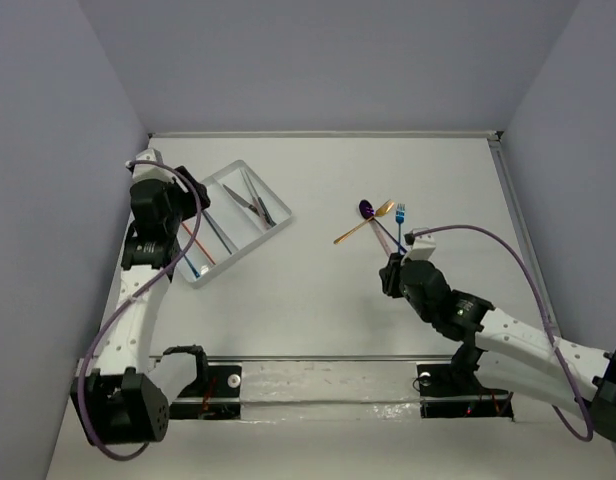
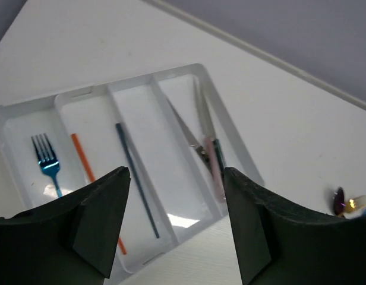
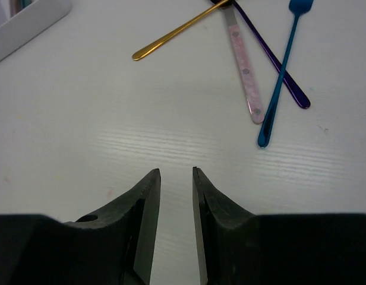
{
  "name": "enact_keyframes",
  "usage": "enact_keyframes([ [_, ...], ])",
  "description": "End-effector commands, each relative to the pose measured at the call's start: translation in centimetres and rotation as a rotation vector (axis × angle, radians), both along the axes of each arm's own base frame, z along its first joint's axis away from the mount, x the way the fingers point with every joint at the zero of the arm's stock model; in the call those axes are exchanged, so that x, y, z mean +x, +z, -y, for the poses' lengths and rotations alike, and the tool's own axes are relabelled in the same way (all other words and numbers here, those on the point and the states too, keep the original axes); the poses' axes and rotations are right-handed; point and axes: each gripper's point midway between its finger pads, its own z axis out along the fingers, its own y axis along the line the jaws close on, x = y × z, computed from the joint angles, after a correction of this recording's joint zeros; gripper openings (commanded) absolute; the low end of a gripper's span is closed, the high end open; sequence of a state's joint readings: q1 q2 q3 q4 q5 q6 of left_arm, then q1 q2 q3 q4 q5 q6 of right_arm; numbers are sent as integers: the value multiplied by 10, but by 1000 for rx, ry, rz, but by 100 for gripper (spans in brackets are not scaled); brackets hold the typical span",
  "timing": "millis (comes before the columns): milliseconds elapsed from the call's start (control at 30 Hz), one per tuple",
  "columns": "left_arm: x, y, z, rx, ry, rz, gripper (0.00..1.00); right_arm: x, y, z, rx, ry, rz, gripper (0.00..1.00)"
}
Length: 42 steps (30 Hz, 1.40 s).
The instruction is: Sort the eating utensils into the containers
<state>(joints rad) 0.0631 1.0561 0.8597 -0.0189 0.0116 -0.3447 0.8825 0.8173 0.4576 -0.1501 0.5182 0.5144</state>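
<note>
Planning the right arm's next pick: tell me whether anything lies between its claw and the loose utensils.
Nothing visible does. Only bare table lies between the right claw and the blue fork, the nearest piece. The fork's handle crosses a purple handle, with a pink-handled utensil close beside.

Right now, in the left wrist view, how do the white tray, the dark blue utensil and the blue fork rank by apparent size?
1. white tray
2. dark blue utensil
3. blue fork, though the left hand hides its handle end.
</note>
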Motion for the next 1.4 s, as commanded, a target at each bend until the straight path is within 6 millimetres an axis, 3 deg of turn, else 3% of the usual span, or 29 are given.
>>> enact_keyframes([
  [0,-22,57,45,-1,-182,177,66,14,1,17,-43,-143,8,35],
  [133,-50,70,79,-11,-331,252,70,22,-7,23,-88,-204,-29,37],
  [233,-69,61,91,2,-374,271,72,34,-12,26,-96,-236,-74,37],
  [467,-100,79,116,-11,-504,373,77,69,-24,52,-56,-309,-153,37],
  [600,-109,86,123,-9,-542,392,77,83,-36,57,-103,-350,-207,37],
  [633,-112,87,126,-11,-558,397,77,85,-46,58,-129,-360,-233,37],
  [667,-113,88,126,-7,-556,400,76,89,-42,61,-123,-373,-226,37],
  [767,-118,92,128,11,-547,405,76,99,-62,66,-170,-407,-280,36],
  [1000,-130,88,146,30,-629,383,76,120,-73,72,-170,-459,-312,35],
  [1233,-134,91,149,35,-634,394,76,123,-95,64,-166,-449,-367,32],
  [1367,-133,91,149,33,-637,392,76,121,-96,62,-150,-436,-368,30],
])
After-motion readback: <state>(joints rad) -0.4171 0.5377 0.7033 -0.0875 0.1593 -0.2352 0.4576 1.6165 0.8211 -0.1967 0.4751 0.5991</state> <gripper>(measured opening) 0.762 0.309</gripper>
